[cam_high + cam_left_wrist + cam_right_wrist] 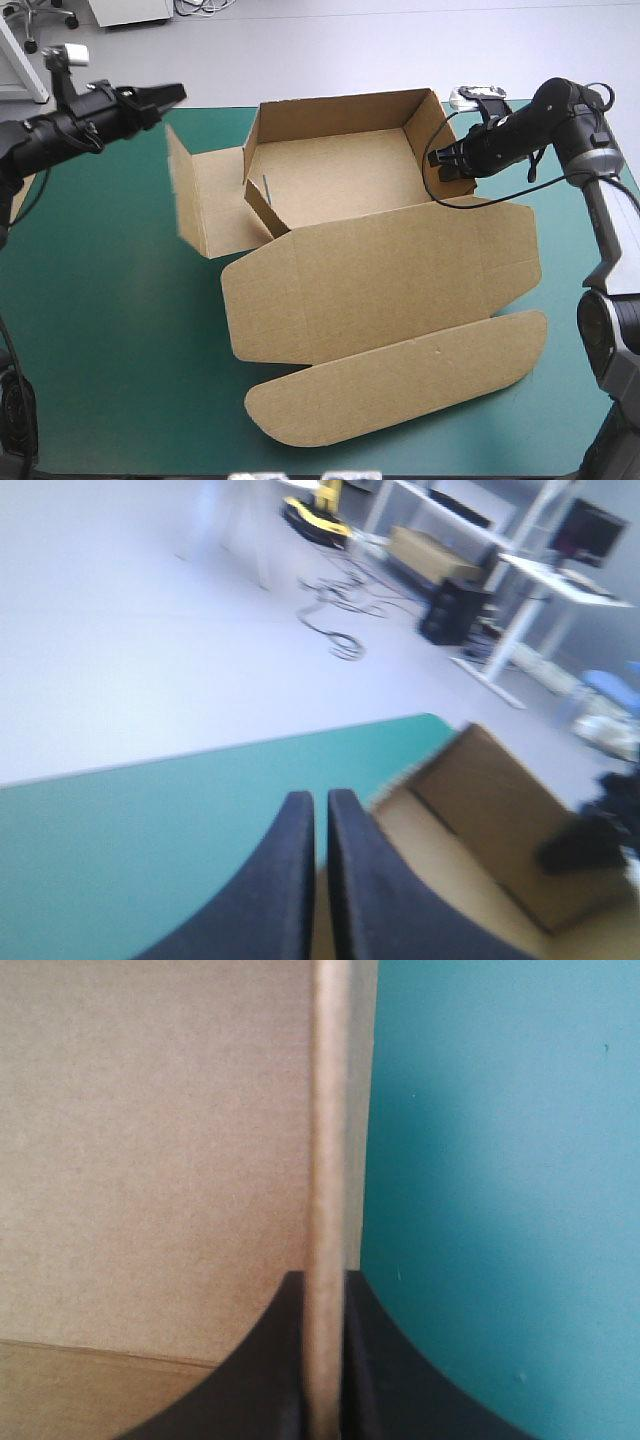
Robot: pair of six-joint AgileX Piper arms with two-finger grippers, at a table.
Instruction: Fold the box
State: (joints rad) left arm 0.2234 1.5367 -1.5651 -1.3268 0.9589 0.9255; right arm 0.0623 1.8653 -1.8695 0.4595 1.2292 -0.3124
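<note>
The brown box (340,170) stands as an open tray at the table's far middle, its back and right walls raised. Its lid (380,280) lies flat toward the front, ending in a rounded tuck flap (400,385). A side panel (215,200) lies spread out to the left, and a small flap (265,205) leans inward at the tray's left corner. My right gripper (442,160) (325,1280) is shut on the top edge of the right wall (328,1110). My left gripper (168,96) (320,805) hangs shut in the air above the table's far left corner, holding nothing; the box (500,810) lies ahead of it.
Bare teal-green cover (110,330) stretches along the left side and the front edge. A sliver of brown board (22,190) shows at the table's left edge. The right arm (600,200) runs along the right edge.
</note>
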